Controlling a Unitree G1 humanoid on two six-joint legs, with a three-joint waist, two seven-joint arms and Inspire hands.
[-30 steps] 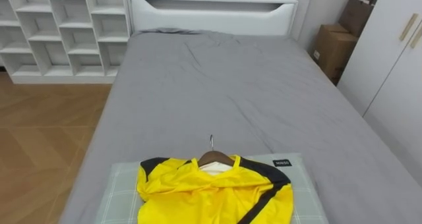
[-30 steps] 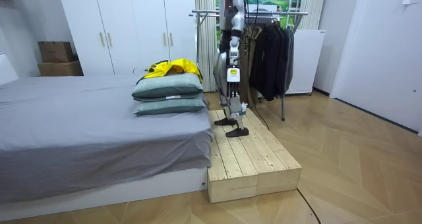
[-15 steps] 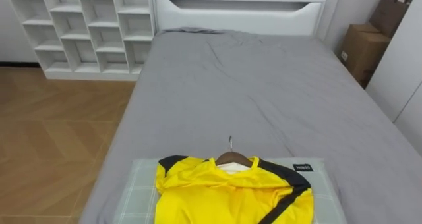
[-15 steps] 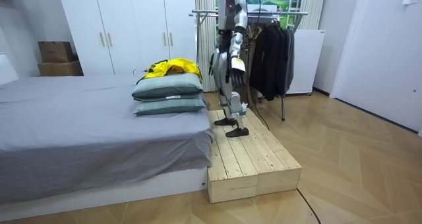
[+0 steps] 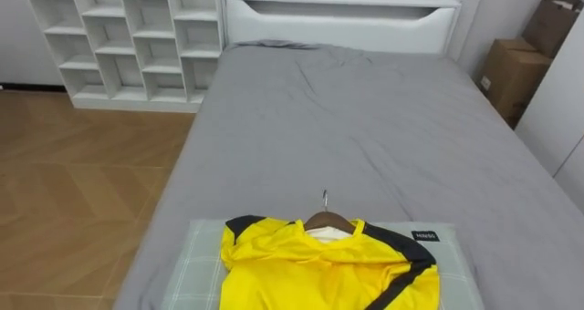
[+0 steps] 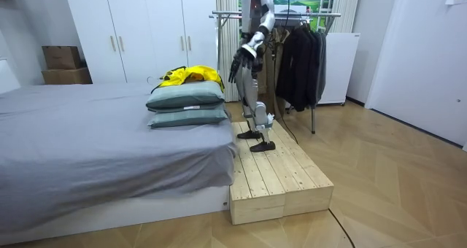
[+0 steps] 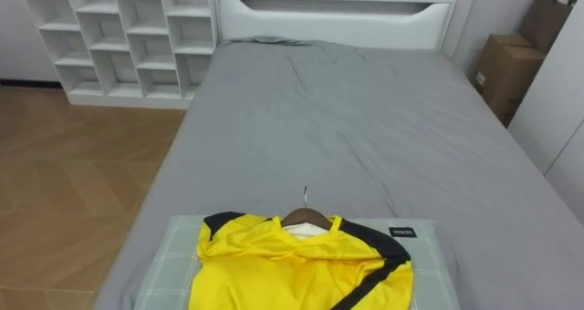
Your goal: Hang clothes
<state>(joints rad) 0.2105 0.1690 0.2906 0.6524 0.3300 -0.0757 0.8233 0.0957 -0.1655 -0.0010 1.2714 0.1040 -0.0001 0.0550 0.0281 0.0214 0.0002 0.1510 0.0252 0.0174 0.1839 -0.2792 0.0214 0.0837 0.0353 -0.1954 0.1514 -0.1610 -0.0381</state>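
Eye view: yellow jersey on hanger, flat atop pillow; untouched | room view: left hand raised, fingers slack, holding nothing; jersey ahead of it, lower, apart | step: reach-in | next: drop hand, close on hanger neck

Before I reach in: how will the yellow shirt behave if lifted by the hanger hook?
The yellow shirt lies rumpled on the pillow, so it's probably floppy and light, and should drape once lifted. The hanger sits in its collar, likely stiff enough to carry it. The thin hook may twist or slip.
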